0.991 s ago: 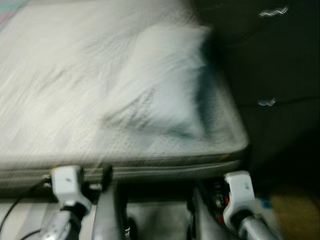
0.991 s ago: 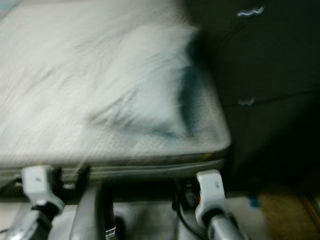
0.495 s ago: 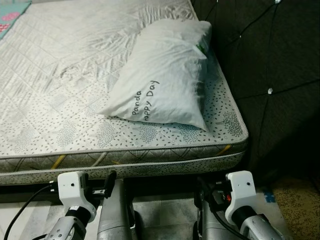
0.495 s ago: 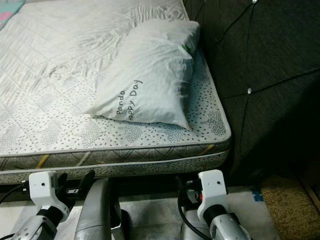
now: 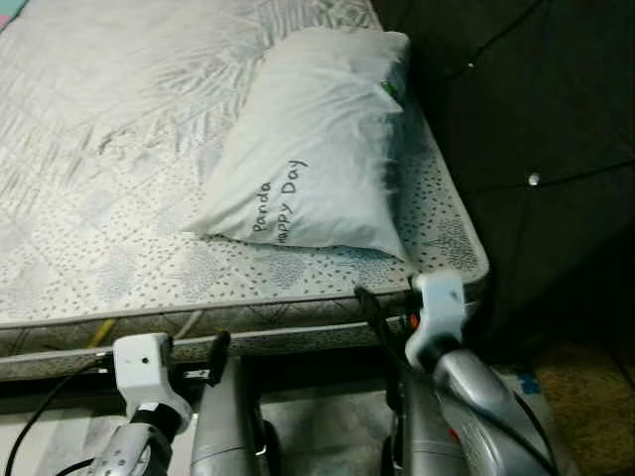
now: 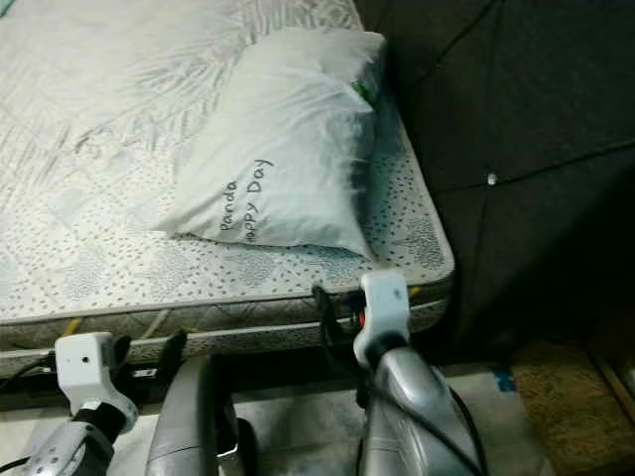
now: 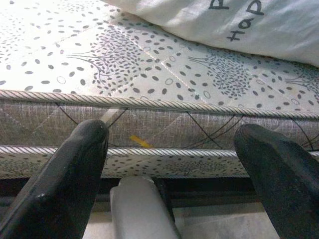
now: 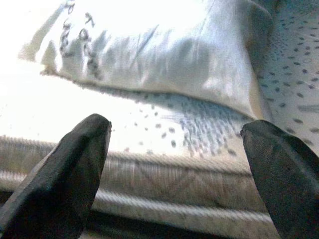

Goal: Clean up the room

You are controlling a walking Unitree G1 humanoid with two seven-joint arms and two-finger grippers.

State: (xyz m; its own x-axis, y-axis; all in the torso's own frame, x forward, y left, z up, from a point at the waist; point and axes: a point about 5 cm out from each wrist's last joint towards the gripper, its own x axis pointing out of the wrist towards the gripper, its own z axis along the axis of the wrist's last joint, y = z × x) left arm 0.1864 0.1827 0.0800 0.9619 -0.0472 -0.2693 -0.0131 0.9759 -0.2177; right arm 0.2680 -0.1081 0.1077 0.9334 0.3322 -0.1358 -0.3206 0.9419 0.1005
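A white pillow [image 5: 308,149] printed "Panda Happy Day" lies on the bare patterned mattress [image 5: 99,248], near its right side by the headboard. My right arm [image 5: 437,307] is raised to the mattress's front edge, just below the pillow's near corner. The right gripper [image 8: 179,164] stands open, level with the mattress rim, with the pillow [image 8: 164,55] a short way beyond its fingers. My left gripper [image 7: 174,164] is open too, low in front of the mattress's side [image 7: 164,124], holding nothing.
A dark tufted headboard [image 5: 536,119] rises along the bed's right side. A brown rug [image 5: 585,397] lies on the floor at the lower right. My own silver legs [image 5: 223,426] stand close against the bed's front.
My right arm has lifted from beside my leg up to the mattress edge below the pillow. The left arm has stayed low. The view has sharpened and shifted slightly.
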